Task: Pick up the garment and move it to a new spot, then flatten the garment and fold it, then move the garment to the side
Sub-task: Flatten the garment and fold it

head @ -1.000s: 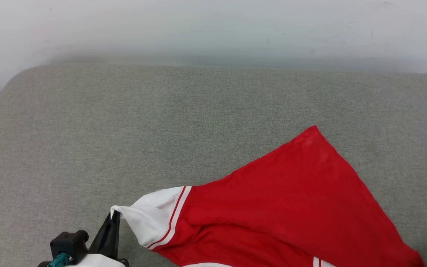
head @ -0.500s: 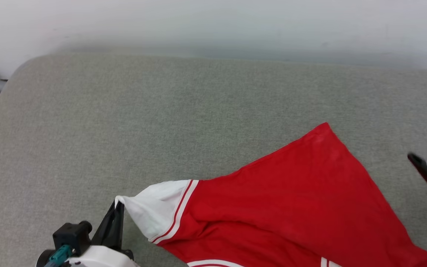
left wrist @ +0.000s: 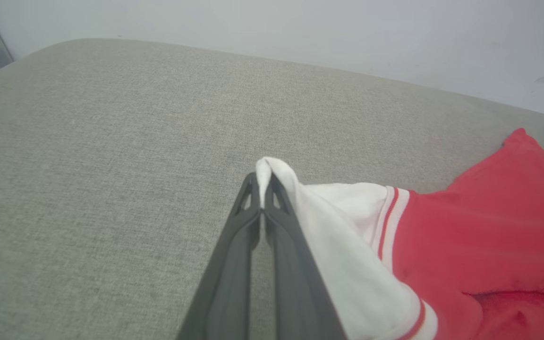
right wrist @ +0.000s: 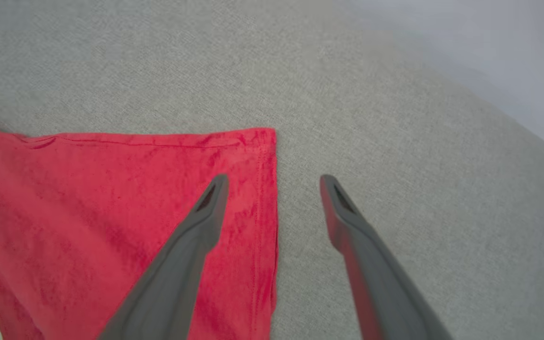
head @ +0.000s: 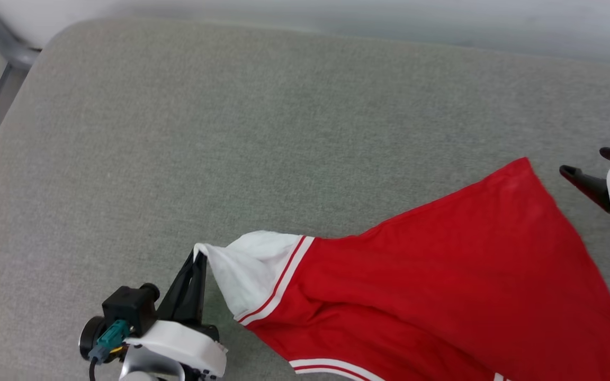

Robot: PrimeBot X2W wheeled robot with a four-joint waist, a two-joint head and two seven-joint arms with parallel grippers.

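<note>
The red soft T-shirt with white sleeves (head: 442,264) lies spread on the grey fabric cushion (head: 231,132). The left gripper (left wrist: 262,182) pinches its fingers tight on a sleeve tip, likely to pull the shirt flat. The right gripper (right wrist: 274,179) hovers over the hem corner with its fingers wide apart and holding nothing, probably ready to grab.

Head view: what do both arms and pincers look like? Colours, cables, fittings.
Left pincer: two long, tapering black fingers with slotted tips, on a glossy white wrist shell; beside it a black block with a teal connector and black cable. Right pincer: same black fingers, white shell.
</note>
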